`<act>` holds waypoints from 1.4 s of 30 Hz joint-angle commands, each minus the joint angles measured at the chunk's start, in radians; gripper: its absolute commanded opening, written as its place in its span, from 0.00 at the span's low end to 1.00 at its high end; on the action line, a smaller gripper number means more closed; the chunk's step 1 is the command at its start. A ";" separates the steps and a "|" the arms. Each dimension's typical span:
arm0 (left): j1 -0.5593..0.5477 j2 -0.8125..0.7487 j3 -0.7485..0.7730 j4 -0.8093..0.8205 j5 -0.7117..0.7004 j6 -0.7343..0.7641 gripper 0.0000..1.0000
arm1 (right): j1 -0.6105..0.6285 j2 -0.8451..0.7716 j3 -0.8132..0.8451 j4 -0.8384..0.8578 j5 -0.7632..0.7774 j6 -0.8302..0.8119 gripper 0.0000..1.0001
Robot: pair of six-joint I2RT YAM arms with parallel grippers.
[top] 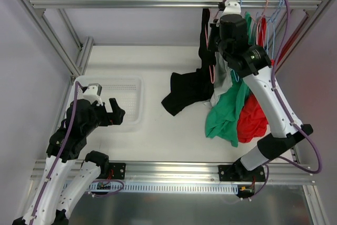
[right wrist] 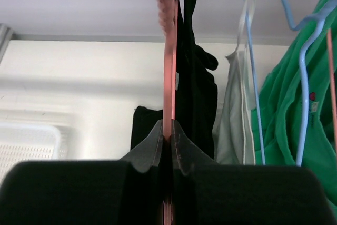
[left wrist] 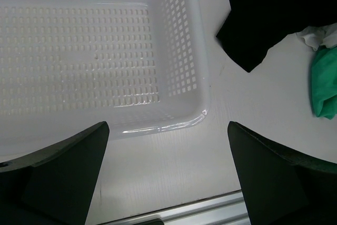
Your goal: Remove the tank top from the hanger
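Observation:
A black tank top [top: 189,90] hangs from a pink hanger [top: 212,71] at the back right, and its lower part drapes onto the white table. The right wrist view shows the pink hanger [right wrist: 168,51] as a thin vertical strip with the black tank top [right wrist: 197,93] just behind it. My right gripper [right wrist: 167,130] is shut on that hanger, its jaws pressed against the strip from both sides. From above, the right gripper [top: 215,38] sits high beside the garment. My left gripper [top: 117,111] is open and holds nothing. It hovers over the table by the basket's near corner [left wrist: 168,130].
A white perforated basket [top: 134,85] stands at the left, its corner wall [left wrist: 179,51] just ahead of the left fingers. Green [top: 226,111], red [top: 251,119] and pale grey [top: 221,96] garments hang on hangers from the top rail [top: 158,2]. A blue hanger [right wrist: 303,77] is beside them.

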 commanded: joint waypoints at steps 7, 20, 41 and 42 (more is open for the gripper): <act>-0.009 0.063 0.101 0.131 0.167 -0.023 0.99 | 0.000 -0.324 -0.327 0.099 -0.301 -0.006 0.00; -0.505 0.600 0.522 0.451 -0.032 0.066 0.99 | 0.010 -0.764 -0.697 -0.018 -0.638 -0.006 0.00; -0.603 0.875 0.700 0.636 -0.038 0.142 0.00 | 0.009 -0.883 -0.636 -0.125 -0.688 -0.002 0.00; -0.603 0.861 0.694 0.639 -0.046 0.142 0.00 | 0.009 -0.883 -0.639 -0.128 -0.681 -0.003 0.00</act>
